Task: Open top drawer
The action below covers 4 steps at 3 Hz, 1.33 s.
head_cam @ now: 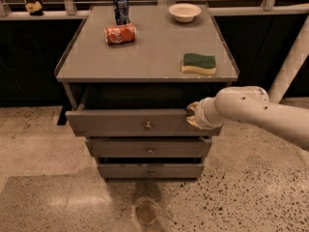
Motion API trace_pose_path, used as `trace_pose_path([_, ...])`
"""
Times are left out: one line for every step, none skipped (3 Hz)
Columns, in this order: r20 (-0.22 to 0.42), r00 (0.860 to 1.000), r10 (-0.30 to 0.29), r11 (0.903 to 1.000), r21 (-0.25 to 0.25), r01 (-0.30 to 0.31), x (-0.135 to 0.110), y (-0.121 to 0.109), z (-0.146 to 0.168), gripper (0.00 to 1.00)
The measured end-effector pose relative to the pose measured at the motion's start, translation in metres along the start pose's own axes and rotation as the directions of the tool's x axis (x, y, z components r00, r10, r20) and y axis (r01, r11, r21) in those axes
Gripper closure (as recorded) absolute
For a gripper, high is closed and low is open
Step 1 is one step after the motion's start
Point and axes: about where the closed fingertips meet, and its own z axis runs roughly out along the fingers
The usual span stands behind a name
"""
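The gripper point(192, 116) is at the upper edge of the top drawer point(120, 122), close to the right end of its grey front. It seems to touch this edge, but I cannot tell if it is spread or pressed together, because the white arm behind it covers much of it. The top drawer stands partly out of the cabinet point(145, 52), with a dark gap behind its front. The small round knob point(148, 125) of this drawer is to the left of the gripper, a little lower. Below the gripper are the two lower drawers point(120, 148). Above and behind the gripper, on the cabinet top, lies a green and yellow sponge point(199, 63). Farther back and to the left, a red can point(120, 33) lies on its side, with a blue can point(121, 7) upright just behind it. A pale bowl point(185, 12) stands at the far edge.
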Motion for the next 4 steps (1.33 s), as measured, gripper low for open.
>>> trace_pose_path([-0.006,1.0,0.007,0.9998,-0.021,-0.007,0.0009,0.0039,0.0017,1.0])
trace_pose_path([-0.006,1.0,0.007,0.9998,-0.021,-0.007,-0.0002,0.0019,-0.0007,1.0])
trace_pose_path([-0.004,1.0,0.007,0.9994,-0.035,-0.007,-0.0012,0.0053,-0.0052,1.0])
trace_pose_path([-0.004,1.0,0.007,0.9994,-0.035,-0.007,-0.0012,0.0054,-0.0052,1.0])
